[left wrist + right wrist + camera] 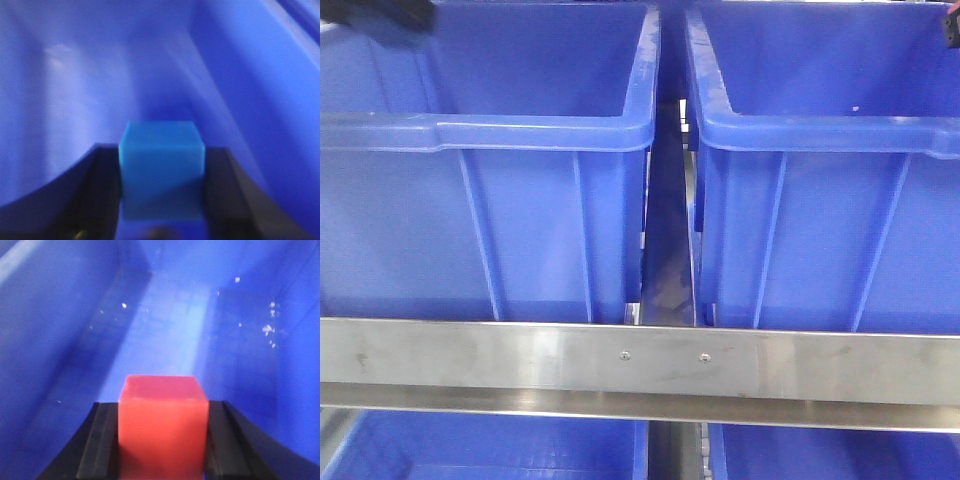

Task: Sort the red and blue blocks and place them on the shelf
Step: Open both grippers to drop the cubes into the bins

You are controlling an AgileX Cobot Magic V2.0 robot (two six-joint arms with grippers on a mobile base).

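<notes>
Cubes sitting clamped between fingers: blue block point(161, 167) in the left gripper point(161, 200), red block point(162, 427) in the right gripper point(162, 445), each hanging inside a bin point(480, 130) on the shelf point(640, 360). Probably handling as light, rigid, matte, not slippery; gripping flat opposite faces, near mid-height, looking best.

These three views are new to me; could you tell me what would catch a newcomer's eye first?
Two large blue bins, left and right, fill the front view behind the shelf's steel rail. In the right wrist view, the red block sits clamped in the right gripper against blue bin walls. The left gripper likewise holds the blue block.
</notes>
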